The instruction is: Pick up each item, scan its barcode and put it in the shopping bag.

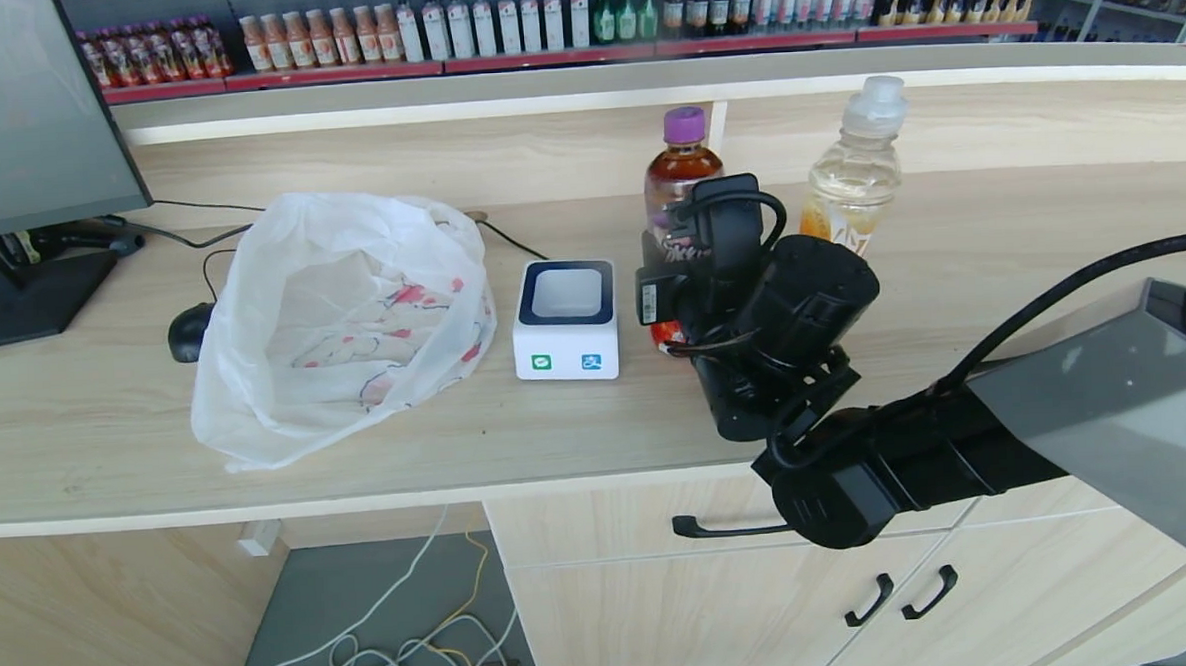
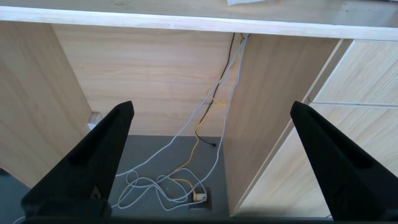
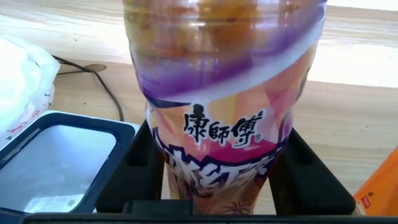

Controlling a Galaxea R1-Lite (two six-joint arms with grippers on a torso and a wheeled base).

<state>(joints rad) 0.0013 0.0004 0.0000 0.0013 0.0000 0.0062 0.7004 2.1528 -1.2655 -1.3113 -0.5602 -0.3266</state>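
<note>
Checkout barely begun: 1 bottle gripped, 2 left to bag

Lowest and nearest, the left gripper (image 2: 211,168) hangs just off the front edge of the pale wood counter (image 1: 557,425), its fingers (image 2: 93,168) spread wide with nothing between them, over loose white and yellow cables (image 2: 168,180) on the floor. It has no part in the work at this point.

On the counter, the right gripper (image 1: 695,258) is at the brown tea bottle with a purple cap (image 1: 683,164). In the right wrist view the black fingers (image 3: 134,168) press against both sides of its label, so they look clamped on it. Whether its base has left the counter is hidden.

Just beside that bottle, toward the robot's left, sits the white box scanner with a dark-blue rim (image 1: 566,319). Farther left lies the crumpled white plastic shopping bag (image 1: 255,388), mouth open. I can make out no item inside, only its red print.

Farther back on the right stands the clear bottle of pale yellow drink with a clear cap (image 1: 854,176), upright and untouched.

Judged from this, nothing is scanned or bagged yet. The tea bottle must be lifted, shown to the scanner and dropped in the bag, then the 2nd bottle likewise.
</note>
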